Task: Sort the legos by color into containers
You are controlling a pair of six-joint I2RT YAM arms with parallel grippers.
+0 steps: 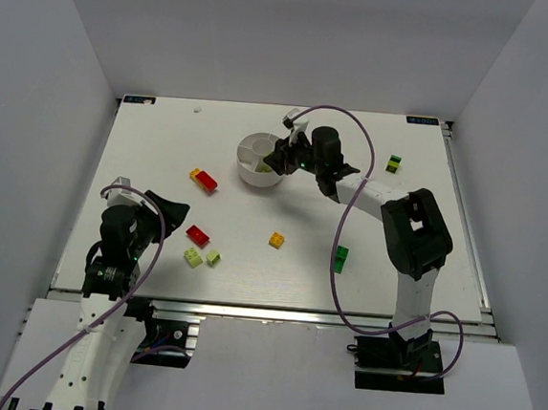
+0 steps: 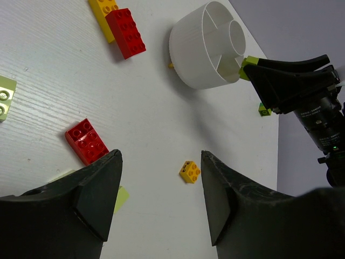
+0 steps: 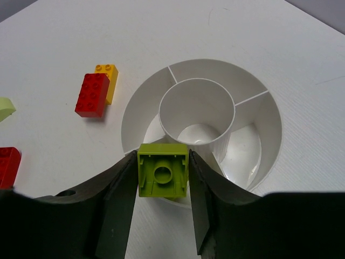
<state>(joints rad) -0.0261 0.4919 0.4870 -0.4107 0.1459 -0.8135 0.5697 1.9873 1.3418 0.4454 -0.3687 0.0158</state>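
My right gripper [image 1: 280, 159] [image 3: 162, 162] is opening to let go of a pale lime green lego [image 3: 162, 170], hollow underside facing the camera, over the near rim of the white dish [image 1: 256, 150] [image 3: 269, 124]. One of the dish's wedge compartments holds a lime green lego; the central cup [image 3: 197, 110] looks empty. My left gripper [image 1: 170, 210] [image 2: 161, 162] is open and empty above the table. A small orange-yellow lego [image 2: 190, 171] [image 1: 277, 240] lies just beyond its jaws, and a red lego [image 2: 87, 141] [image 1: 196, 235] lies by its left finger.
A red and yellow pair [image 1: 203, 179] [image 3: 92, 95] lies left of the dish. Two pale lime legos [image 1: 193, 256] [image 1: 213, 256] lie near the front left. A dark green lego [image 1: 341, 259] lies beside the right arm, and a green one [image 1: 394, 163] lies at the far right.
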